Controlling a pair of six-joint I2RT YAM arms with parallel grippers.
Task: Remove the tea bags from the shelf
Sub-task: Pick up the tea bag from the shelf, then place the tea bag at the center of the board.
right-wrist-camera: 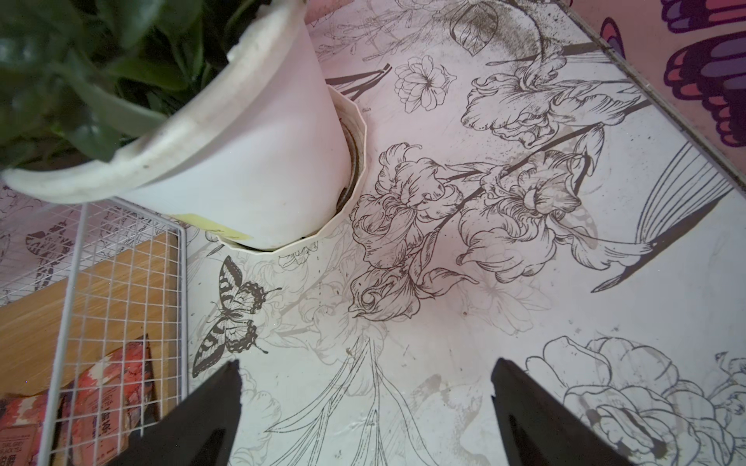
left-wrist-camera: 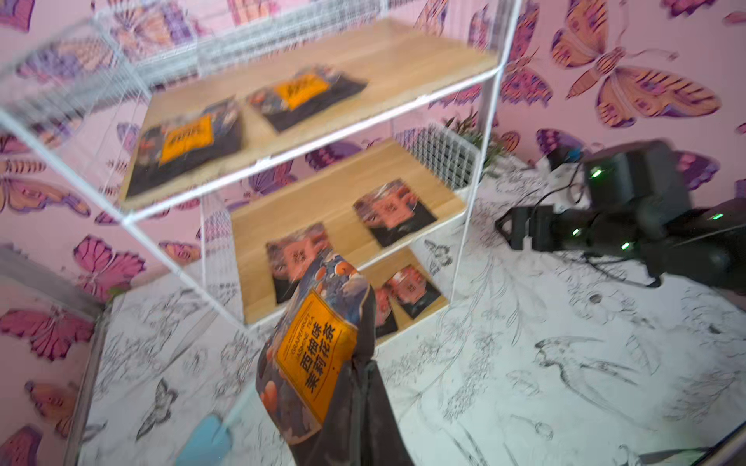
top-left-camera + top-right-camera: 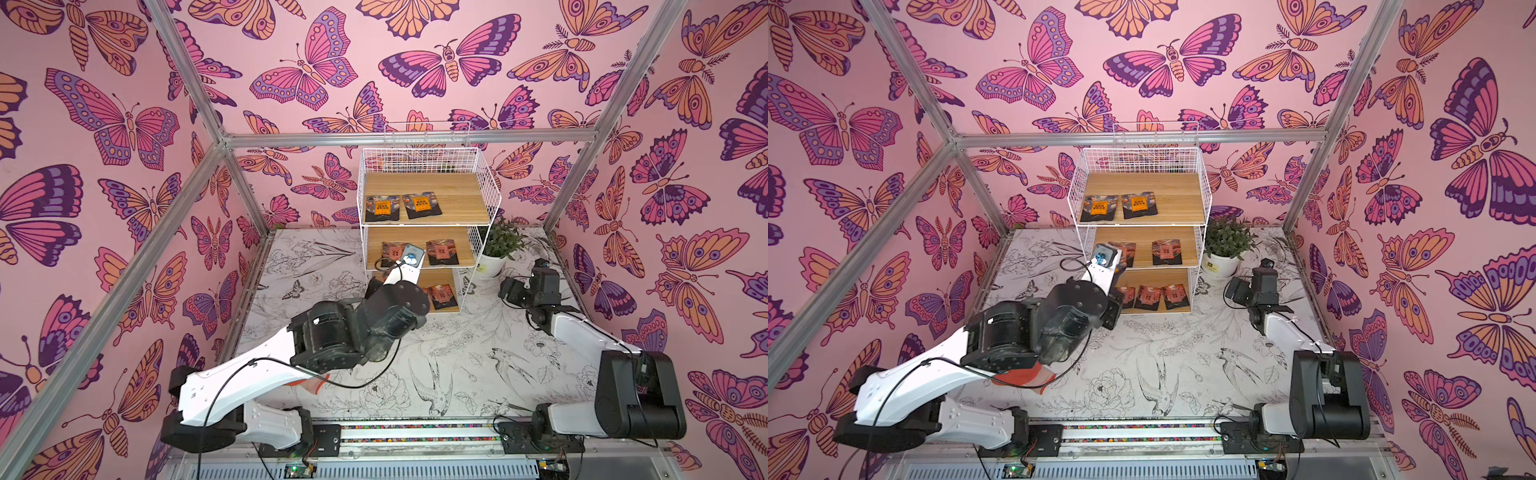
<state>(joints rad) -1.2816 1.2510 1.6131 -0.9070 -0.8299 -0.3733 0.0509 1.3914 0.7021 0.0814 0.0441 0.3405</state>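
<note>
Covering the counter [image 3: 457, 374] is a white sheet printed with black drawings of flowers and birds. The walls [image 3: 104, 124] around it are pink with big butterflies, and a metal frame [image 3: 407, 139] runs along their corners.

The shelf [image 3: 484, 183] stands at the middle of the counter's far edge. On its top board lie two tea bags with orange labels [image 3: 1099, 209] [image 3: 1139, 205], side by side near the front edge. The middle board carries two reddish ones [image 3: 1167, 252] [image 3: 1127, 251]; the left one is partly hidden behind the left arm [image 3: 340, 328]. In a top view, three more reddish ones [image 3: 1149, 297] lie in a row on the bottom board.

The left jaws are closed on an orange-label tea bag [image 2: 311, 351], held upright near the front left corner of the middle board. Whether it is fully clear of the board I cannot tell.

A white plant pot [image 3: 490, 266] with green leaves sits in a saucer [image 1: 357, 133], just beside the right side of the shelf. The right arm [image 3: 582, 328] reaches toward it. Its jaws stand wide apart and hold nothing, above bare counter.

An orange glove [image 3: 1034, 376] lies on the counter under the left arm, toward the front left corner.
</note>
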